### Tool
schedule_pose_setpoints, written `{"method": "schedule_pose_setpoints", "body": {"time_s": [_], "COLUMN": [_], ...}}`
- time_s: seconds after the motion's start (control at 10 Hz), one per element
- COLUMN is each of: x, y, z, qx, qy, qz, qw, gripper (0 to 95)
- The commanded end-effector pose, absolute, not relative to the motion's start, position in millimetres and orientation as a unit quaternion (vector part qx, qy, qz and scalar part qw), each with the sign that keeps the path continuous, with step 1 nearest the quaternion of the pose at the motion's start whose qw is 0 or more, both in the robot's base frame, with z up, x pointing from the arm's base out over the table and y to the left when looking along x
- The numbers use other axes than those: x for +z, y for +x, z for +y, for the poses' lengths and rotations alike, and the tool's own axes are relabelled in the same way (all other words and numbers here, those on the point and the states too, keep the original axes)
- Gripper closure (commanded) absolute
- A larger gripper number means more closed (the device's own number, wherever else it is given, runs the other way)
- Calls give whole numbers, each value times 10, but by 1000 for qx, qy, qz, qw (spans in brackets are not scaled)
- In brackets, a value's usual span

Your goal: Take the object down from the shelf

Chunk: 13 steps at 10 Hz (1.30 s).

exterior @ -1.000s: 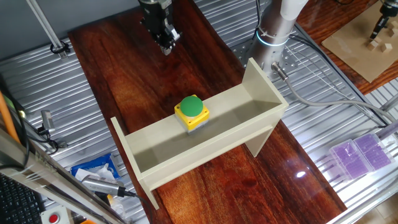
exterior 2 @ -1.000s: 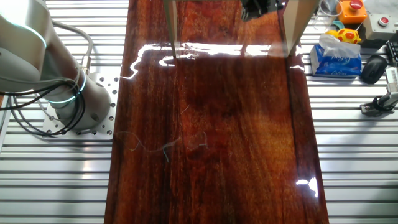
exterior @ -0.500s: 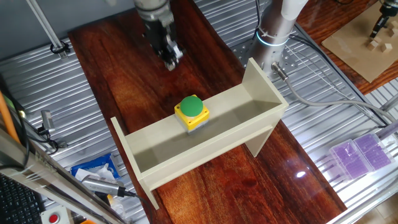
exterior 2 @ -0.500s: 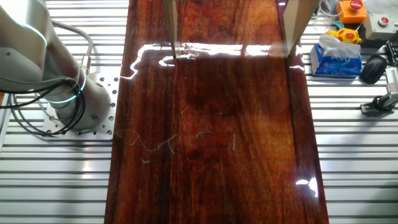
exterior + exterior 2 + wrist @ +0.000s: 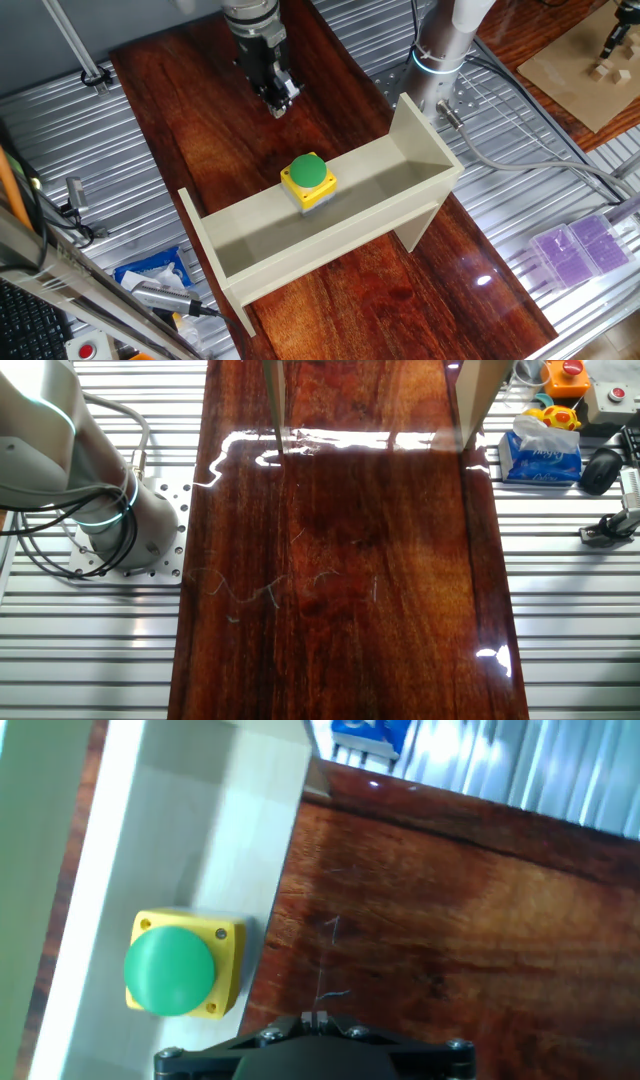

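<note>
The object (image 5: 307, 178), a yellow box with a green dome button, sits in the long beige shelf (image 5: 390, 160) near its middle. In the hand view the object (image 5: 180, 965) lies at the lower left inside the shelf (image 5: 200, 830). My gripper (image 5: 279, 101) hangs above the dark wooden table behind the shelf, apart from the object. Its fingertips (image 5: 315, 1018) are pressed together with nothing between them. In the other fixed view only the shelf's two legs (image 5: 274, 405) show at the top edge; the gripper and the object are out of view.
The robot base (image 5: 440, 50) stands at the table's far right side, and also shows in the other fixed view (image 5: 100, 510). A blue pack (image 5: 150, 275) and tools lie left of the shelf. Purple boxes (image 5: 580, 245) lie at the right. A tissue pack (image 5: 540, 450) lies beside the table.
My gripper has moved slightly higher and closer to the shelf, and has left the top edge of the other fixed view. The object and the shelf have not moved.
</note>
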<state>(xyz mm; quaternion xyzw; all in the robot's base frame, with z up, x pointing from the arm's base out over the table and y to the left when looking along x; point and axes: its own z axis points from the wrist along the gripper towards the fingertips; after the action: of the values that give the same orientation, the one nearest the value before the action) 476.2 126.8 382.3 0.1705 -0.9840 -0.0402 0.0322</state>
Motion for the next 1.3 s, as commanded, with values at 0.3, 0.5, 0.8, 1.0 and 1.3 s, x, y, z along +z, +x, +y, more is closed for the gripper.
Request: {"method": "schedule_pose_setpoints", "body": {"time_s": [0.3,0.5,0.8,1.0,1.3], "x": [3775,3758,3764,3764,3764], "y": [4649,4631,4695,4695,4695], "z": [1638,1899,1990,1990,1990], "qx": [-38,-36,-39,-37,-39], "qy": [170,119,69,69,85], "qz": [-984,-992,-997,-997,-995], "qw": [38,37,24,22,22], "gripper": [380,190,0,0,190]}}
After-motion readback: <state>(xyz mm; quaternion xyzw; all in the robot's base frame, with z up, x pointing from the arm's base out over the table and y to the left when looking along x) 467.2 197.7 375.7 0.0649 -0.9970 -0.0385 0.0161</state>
